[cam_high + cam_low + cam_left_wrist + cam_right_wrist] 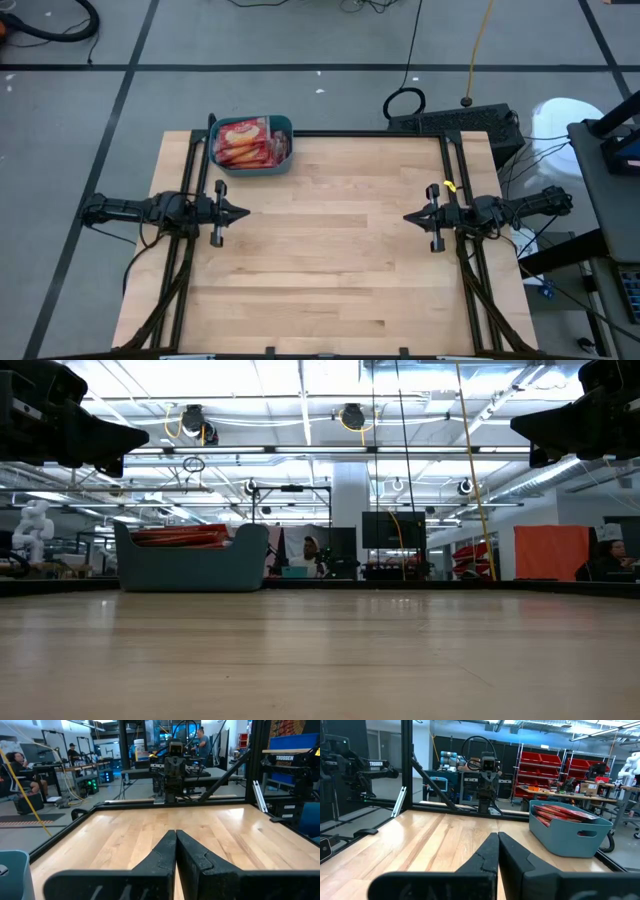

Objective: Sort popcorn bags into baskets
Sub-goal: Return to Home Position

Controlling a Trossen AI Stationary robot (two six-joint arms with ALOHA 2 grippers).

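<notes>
Fingers pressed together, left gripper point(243, 211) and right gripper point(408, 216) face each other across the table point(330, 260). Popcorn bags point(243, 143) lie flat in the teal bin point(252, 170) at the far-left corner, its long axis along the far edge.

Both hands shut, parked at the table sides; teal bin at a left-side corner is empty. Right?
Not quite: the small teal-blue plastic bin is full of flat red popcorn bags, as the high view shows. Left hand and right hand are shut at the sides.

The pale wooden table point(330, 250) bears a teal bin point(252, 169) at one left-side corner.
</notes>
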